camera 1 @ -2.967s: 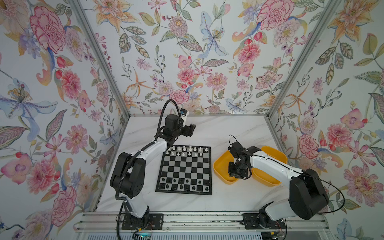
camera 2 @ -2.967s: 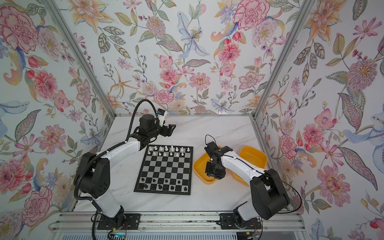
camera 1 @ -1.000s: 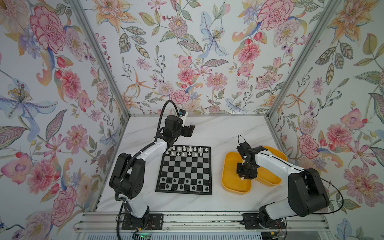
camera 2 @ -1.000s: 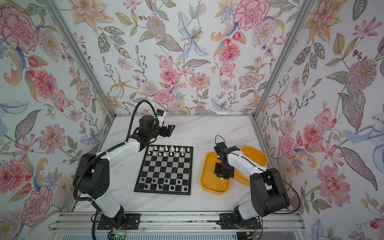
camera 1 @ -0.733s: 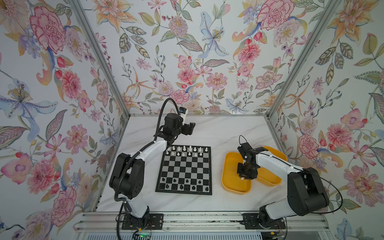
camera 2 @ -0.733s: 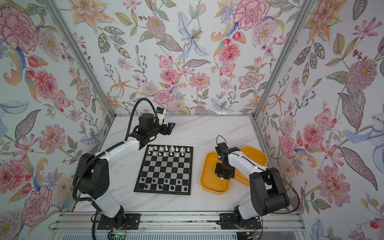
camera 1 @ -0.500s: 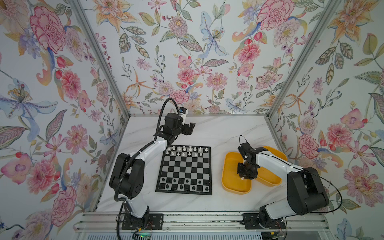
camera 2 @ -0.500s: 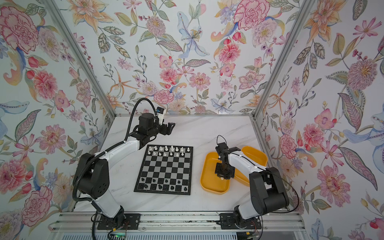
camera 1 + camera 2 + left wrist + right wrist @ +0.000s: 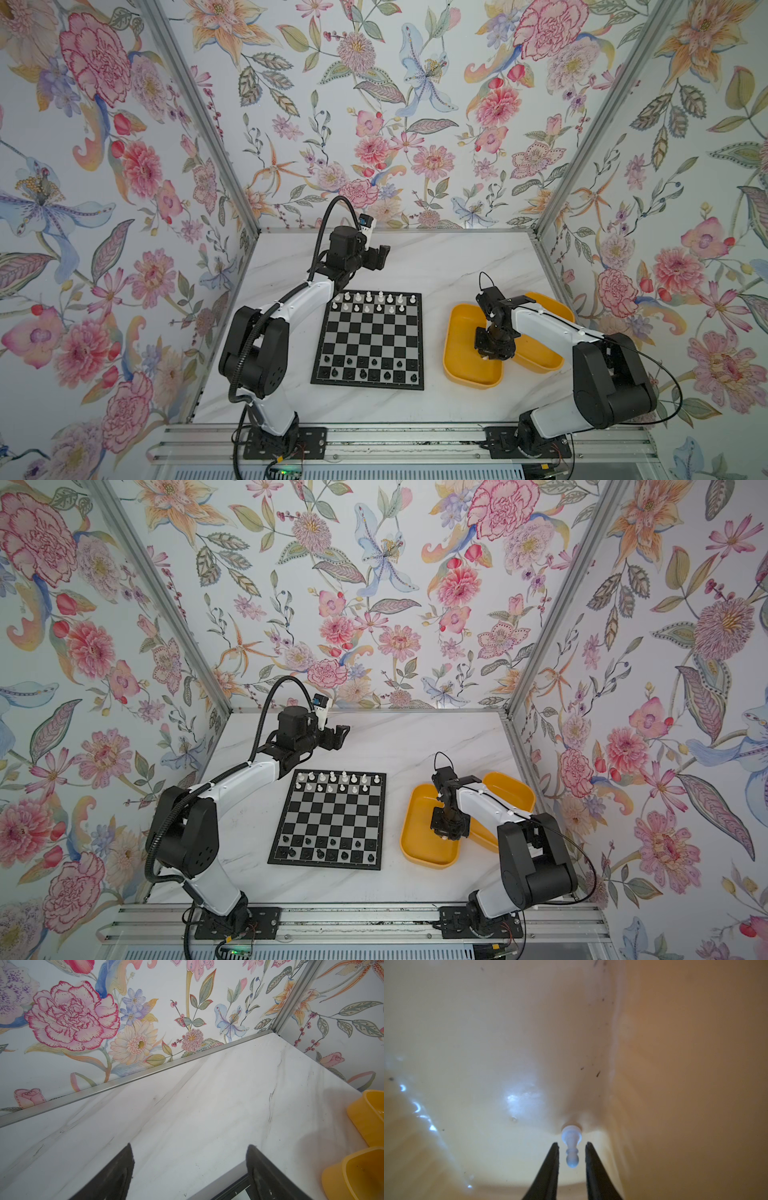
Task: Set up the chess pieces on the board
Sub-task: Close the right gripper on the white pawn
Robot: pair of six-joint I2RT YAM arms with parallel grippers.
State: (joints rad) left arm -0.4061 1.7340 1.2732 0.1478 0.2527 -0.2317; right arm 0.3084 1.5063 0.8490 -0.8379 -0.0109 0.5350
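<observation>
right gripper (image 9: pixel 572 1144): jaws narrowly apart, 1 white pawn (image 9: pixel 571 1136) between them, gaps either side, on yellow tub (image 9: pixel 488 1043) floor | left gripper (image 9: pixel 189 1147): jaws wide apart, worktop (image 9: pixel 187 1105) beneath

**Camera arrangement.** Both top views look steeply down from high above the open front edge, taking in the whole table (image 9: pixel 436 257), the board (image 9: pixel 370 340) and three floral walls (image 9: pixel 415 124). The two differ only by a slight sideways offset. The left wrist view looks low across bare tabletop toward a rear corner, and shares the yellow tubs (image 9: pixel 365 1118) with the top views. The right wrist view sits very close inside one yellow tub (image 9: pixel 695 1064), facing its floor and a white pawn (image 9: pixel 572 1147).
</observation>
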